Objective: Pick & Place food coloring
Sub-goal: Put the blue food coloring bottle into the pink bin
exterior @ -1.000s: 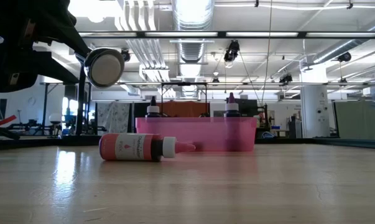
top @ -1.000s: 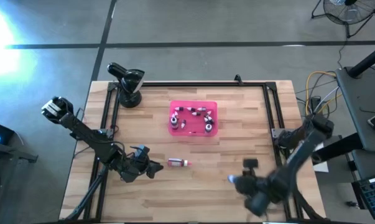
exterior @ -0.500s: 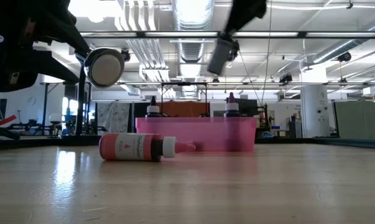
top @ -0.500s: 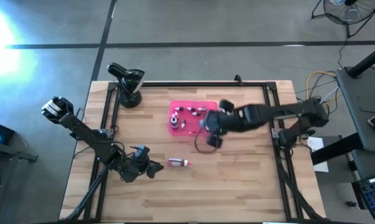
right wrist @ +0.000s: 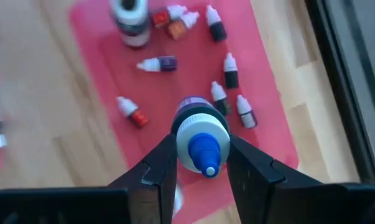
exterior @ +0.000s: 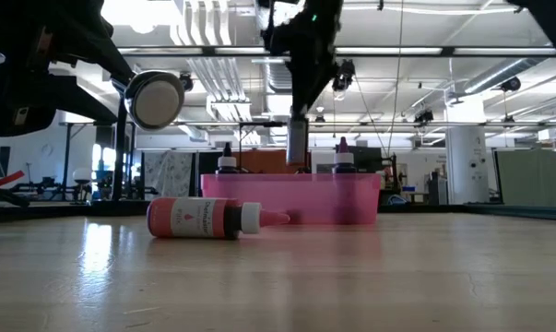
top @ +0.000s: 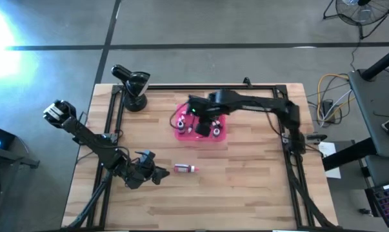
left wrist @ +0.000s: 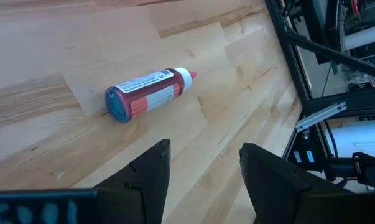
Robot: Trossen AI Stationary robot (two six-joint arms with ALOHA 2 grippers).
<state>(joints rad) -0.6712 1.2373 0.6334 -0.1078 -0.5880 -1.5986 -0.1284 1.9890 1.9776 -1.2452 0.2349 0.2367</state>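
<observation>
Mostly done: right claw (right wrist: 203, 165) pinches a blue-tipped bottle (right wrist: 201, 140) over the pink tray (top: 221, 134), while the spread left claw (left wrist: 203, 171) faces one red bottle (left wrist: 147, 94) left on the desk (top: 246, 187)

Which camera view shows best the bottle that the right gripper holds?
The right wrist view: the blue-tipped bottle sits large between the right gripper's fingers, above the pink tray. The high view shows only the arm over the tray, hiding the bottle. The low view shows a dark silhouette above the tray. The left wrist view misses it.
</observation>
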